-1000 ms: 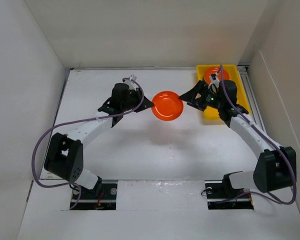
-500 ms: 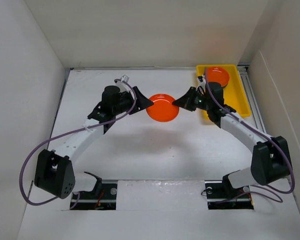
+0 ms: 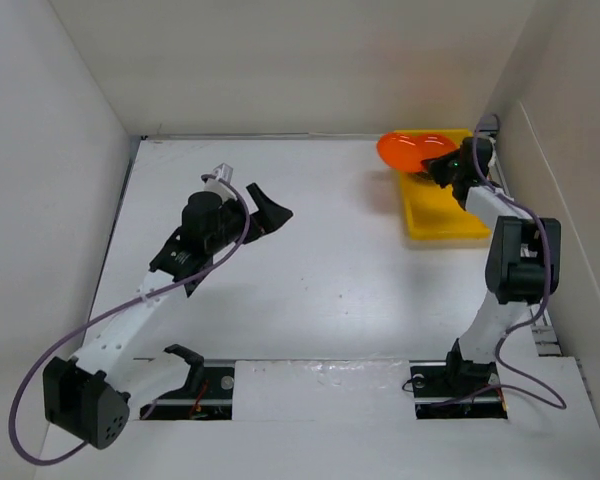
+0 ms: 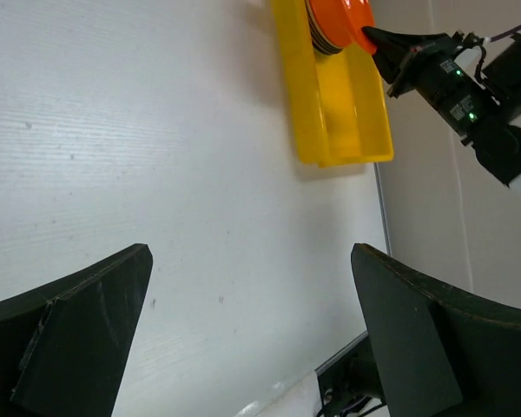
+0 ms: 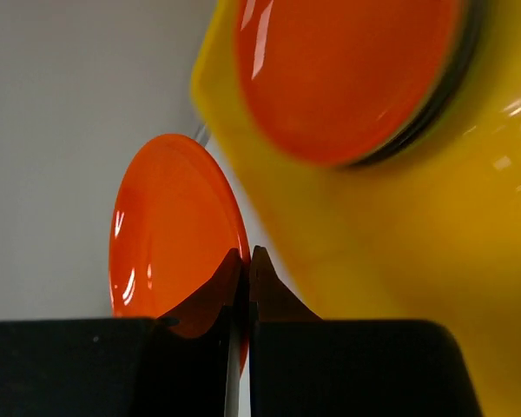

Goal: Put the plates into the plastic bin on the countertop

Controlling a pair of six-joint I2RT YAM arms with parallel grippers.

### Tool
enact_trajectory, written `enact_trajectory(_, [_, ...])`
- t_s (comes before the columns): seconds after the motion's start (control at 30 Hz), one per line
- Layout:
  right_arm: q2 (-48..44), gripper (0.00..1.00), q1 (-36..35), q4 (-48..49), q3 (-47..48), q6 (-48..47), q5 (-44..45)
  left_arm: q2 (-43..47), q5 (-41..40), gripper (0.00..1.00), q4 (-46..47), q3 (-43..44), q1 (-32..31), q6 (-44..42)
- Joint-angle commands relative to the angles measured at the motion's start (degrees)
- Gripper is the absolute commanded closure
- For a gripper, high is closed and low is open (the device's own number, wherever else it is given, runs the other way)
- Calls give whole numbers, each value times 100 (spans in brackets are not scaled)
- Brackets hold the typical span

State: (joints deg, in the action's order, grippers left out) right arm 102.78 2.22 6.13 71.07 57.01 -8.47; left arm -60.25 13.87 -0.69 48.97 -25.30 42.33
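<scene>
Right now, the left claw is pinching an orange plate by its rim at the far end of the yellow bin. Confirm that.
Wrong claw. The right claw is pinching the orange plate by its rim at the far end of the yellow bin. The right wrist view shows the rim between its fingers. The left claw hangs open and empty over the countertop.

Plain white walls [image 3: 300,60] close in the back and both sides. The white matte countertop [image 3: 330,300] between them is evenly lit.

Overhead and both wrist views share the bin [image 3: 442,215].
</scene>
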Motion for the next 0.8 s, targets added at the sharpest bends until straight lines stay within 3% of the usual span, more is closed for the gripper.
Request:
enact_trajectory(0.0, [540, 100, 507, 73, 495, 881, 924, 583, -192, 0, -396, -169, -1, -206])
enact_trajectory(0.27, [1718, 100, 930, -814, 2199, 829, 899, 1358, -385, 0, -906, -503, -1, -690])
enact_trajectory(0.3, [1771, 93, 930, -815, 2401, 759, 900, 1358, -385, 0, -959, -503, -1, -691])
enact_trajectory(0.33, [1859, 60, 930, -972, 2603, 759, 900, 1288, -446, 0, -959, -563, -1, -752])
enact_trajectory(0.37, [1859, 60, 930, -973, 2605, 759, 900, 1288, -446, 0, -959, -564, -1, -752])
enact_trajectory(0.4, [1946, 37, 930, -1121, 2831, 698, 830, 1235, -446, 0, -959, -564, -1, -752])
enact_trajectory(0.47, [1947, 27, 930, -1307, 3000, 627, 882, 1183, -333, 0, -959, -634, -1, -752])
enact_trajectory(0.5, [1878, 7, 860, -1421, 3001, 627, 995, 1182, -332, 0, -959, -695, -1, -752])
enact_trajectory(0.53, [1807, 0, 859, -1509, 3070, 557, 1075, 1182, -332, 0, -899, -696, -1, -752])
enact_trajectory(0.77, [753, 0, 736, -2108, 2327, 636, 1612, 1313, -402, 0, -1187, -538, -1, -752])
